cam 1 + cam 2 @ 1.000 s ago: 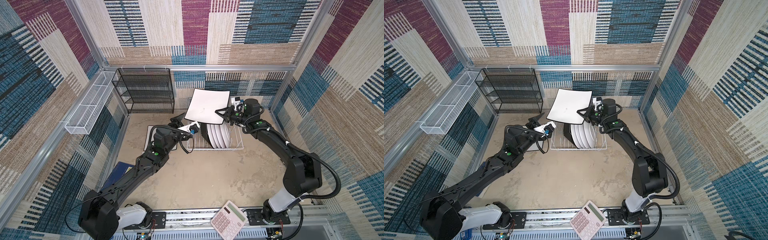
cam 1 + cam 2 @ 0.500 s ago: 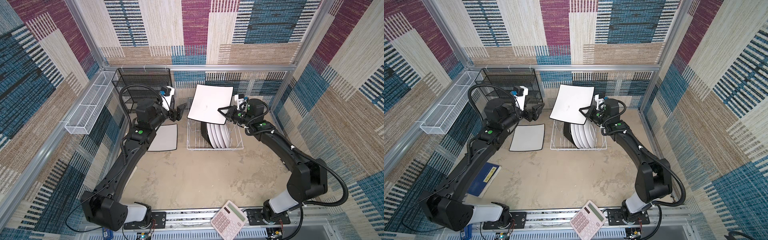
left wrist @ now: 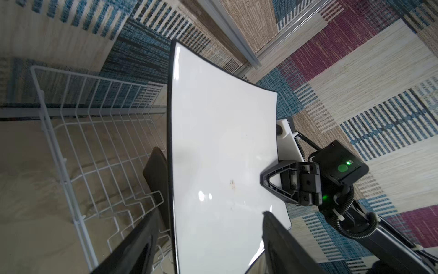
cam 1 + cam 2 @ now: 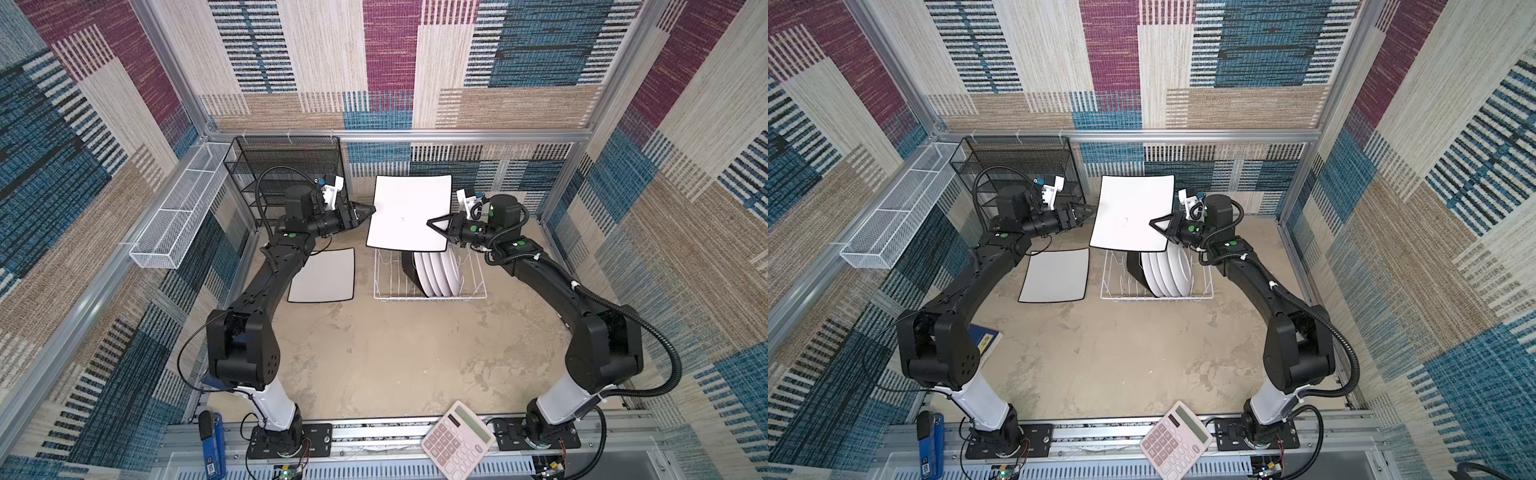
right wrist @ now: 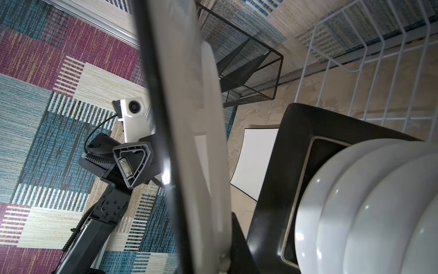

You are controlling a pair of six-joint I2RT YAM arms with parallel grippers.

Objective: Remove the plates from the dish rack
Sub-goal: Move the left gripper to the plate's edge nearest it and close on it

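Observation:
In both top views my right gripper (image 4: 436, 222) (image 4: 1156, 222) is shut on the right edge of a large white rounded-square plate (image 4: 409, 212) (image 4: 1129, 212), held upright above the dish rack (image 4: 428, 297). My left gripper (image 4: 370, 210) (image 3: 209, 212) is open, its fingers either side of that plate's (image 3: 220, 154) left edge, with a gap at each side. A black square plate (image 4: 409, 266) and several round white plates (image 4: 440, 274) stand in the rack. Another large white plate (image 4: 322, 276) lies flat on the table left of the rack.
A black mesh shelf (image 4: 286, 174) stands at the back left, close behind my left arm. A long white mesh basket (image 4: 174, 220) hangs on the left wall. A calculator (image 4: 457, 436) lies on the front rail, and a blue book (image 4: 986, 345) under my left arm.
My left gripper moved toward the back and turned to the held plate's left edge. My right gripper kept its grip and lifted the plate slightly.

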